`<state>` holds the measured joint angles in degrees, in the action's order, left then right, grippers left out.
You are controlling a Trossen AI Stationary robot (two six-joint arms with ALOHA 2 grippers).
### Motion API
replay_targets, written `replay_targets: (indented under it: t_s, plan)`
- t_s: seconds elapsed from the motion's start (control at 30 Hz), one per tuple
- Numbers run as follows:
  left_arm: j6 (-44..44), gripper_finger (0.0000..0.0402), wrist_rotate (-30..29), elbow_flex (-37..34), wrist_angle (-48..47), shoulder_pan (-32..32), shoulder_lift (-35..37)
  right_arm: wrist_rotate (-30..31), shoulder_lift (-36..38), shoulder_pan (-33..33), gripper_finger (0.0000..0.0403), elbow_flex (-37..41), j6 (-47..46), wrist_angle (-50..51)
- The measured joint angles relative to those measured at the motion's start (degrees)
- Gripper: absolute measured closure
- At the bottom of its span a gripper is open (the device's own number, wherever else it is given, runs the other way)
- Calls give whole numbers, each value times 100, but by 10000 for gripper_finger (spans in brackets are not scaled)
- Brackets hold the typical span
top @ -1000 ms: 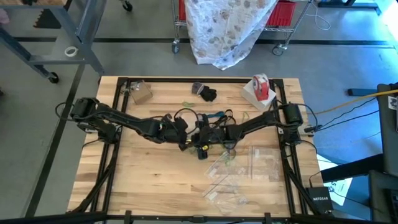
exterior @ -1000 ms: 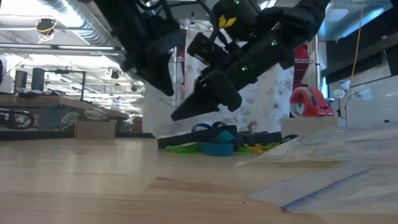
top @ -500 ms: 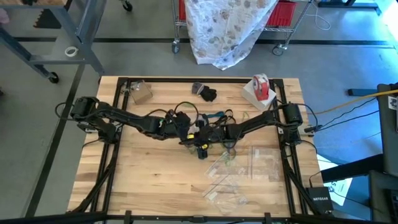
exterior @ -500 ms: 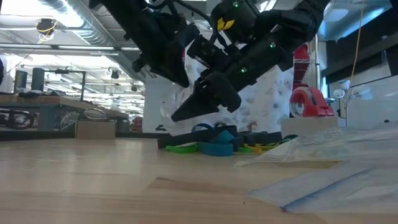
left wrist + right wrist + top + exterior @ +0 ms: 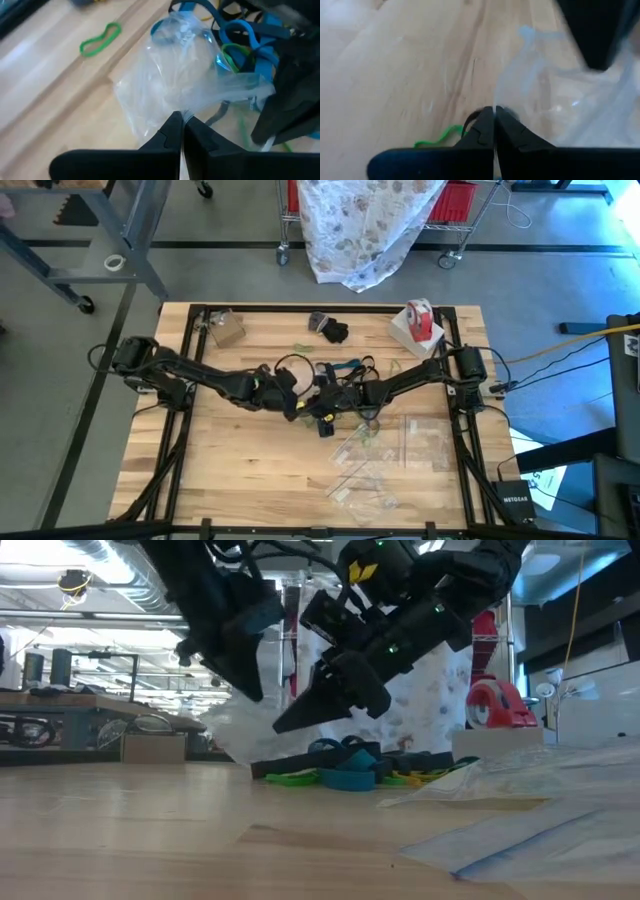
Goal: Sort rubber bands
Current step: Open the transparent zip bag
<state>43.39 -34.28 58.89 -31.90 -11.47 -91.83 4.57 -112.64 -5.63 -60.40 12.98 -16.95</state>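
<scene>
My left hand (image 5: pixel 181 131) is pinched tight on the edge of a clear bag (image 5: pixel 170 85), holding it up. My right hand (image 5: pixel 493 125) is clamped shut on the bag's other edge. Both hover mid-counter (image 5: pixel 230 450). The rubber bands (image 5: pixel 345 768) lie heaped just below and behind, blue, green, black; one green loop (image 5: pixel 100 39) sits apart. Tape roll (image 5: pixel 419 318) at the far right corner.
</scene>
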Motion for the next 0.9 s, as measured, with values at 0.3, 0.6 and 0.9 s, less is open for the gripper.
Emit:
replay_targets:
  t_s: [0.3,0.6,0.9]
  plan:
    - [1464,401,-68,-2,-254,-617,86,-663,-352,46,403,-9,1712,-1363]
    - [1493,401,-127,-2,-563,-423,142,-400,-649,-53,403,-90,1557,-1140]
    - [1190,401,-859,-2,-542,-249,140,198,-590,-109,403,-99,615,-878]
